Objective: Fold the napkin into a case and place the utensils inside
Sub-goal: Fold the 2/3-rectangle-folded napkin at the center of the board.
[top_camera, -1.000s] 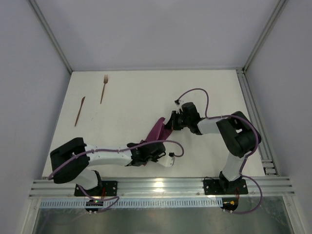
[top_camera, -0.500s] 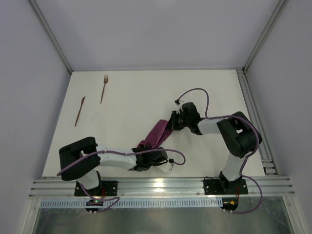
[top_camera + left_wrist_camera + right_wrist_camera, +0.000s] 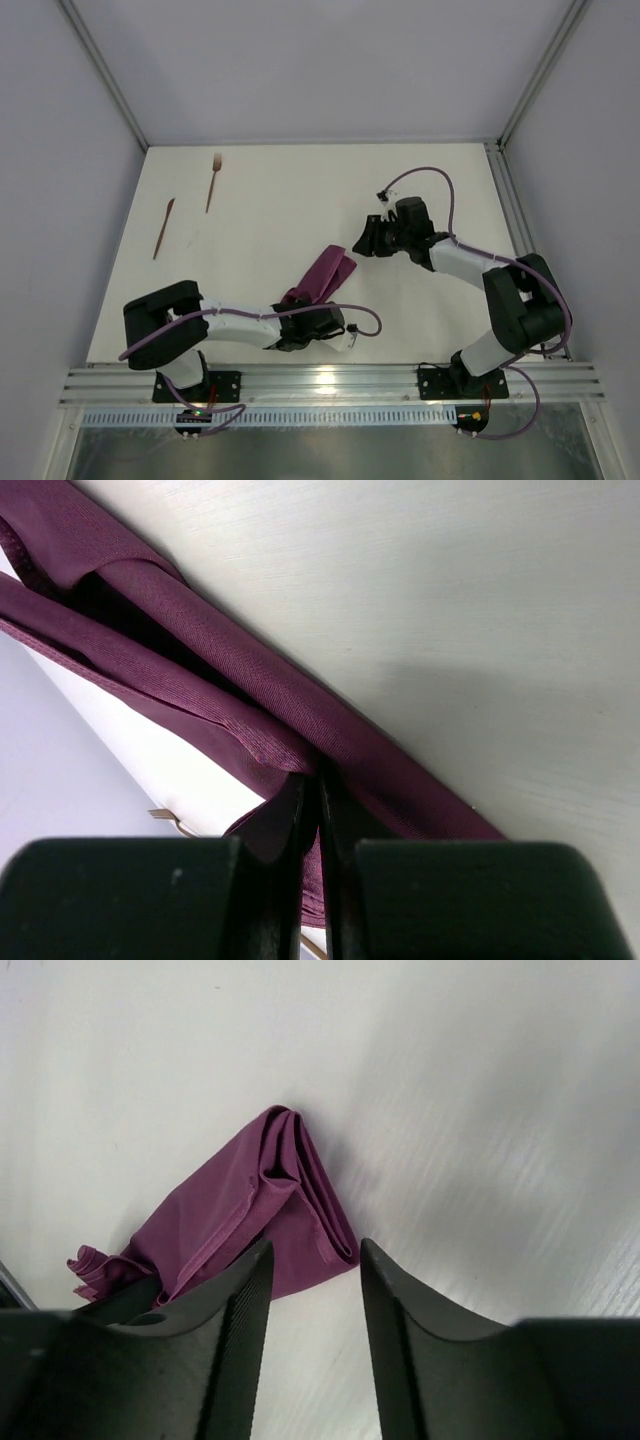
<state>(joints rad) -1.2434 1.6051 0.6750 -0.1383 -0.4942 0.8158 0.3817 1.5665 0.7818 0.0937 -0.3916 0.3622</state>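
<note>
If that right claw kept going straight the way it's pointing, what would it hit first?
Most likely the purple napkin: its bunched end lies just ahead of the open right gripper. How high the gripper sits is unclear, so it might reach the table instead.

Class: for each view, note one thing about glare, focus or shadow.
Top external: glare on the metal rail between the arm bases. Left wrist: napkin weave sharp, left gripper dark and featureless. Right wrist: streaky sheen on the table; ridges on the right gripper sharp.

Bare table (image 3: 280,200) lies between napkin (image 3: 325,273) and far-left utensils (image 3: 213,182).
</note>
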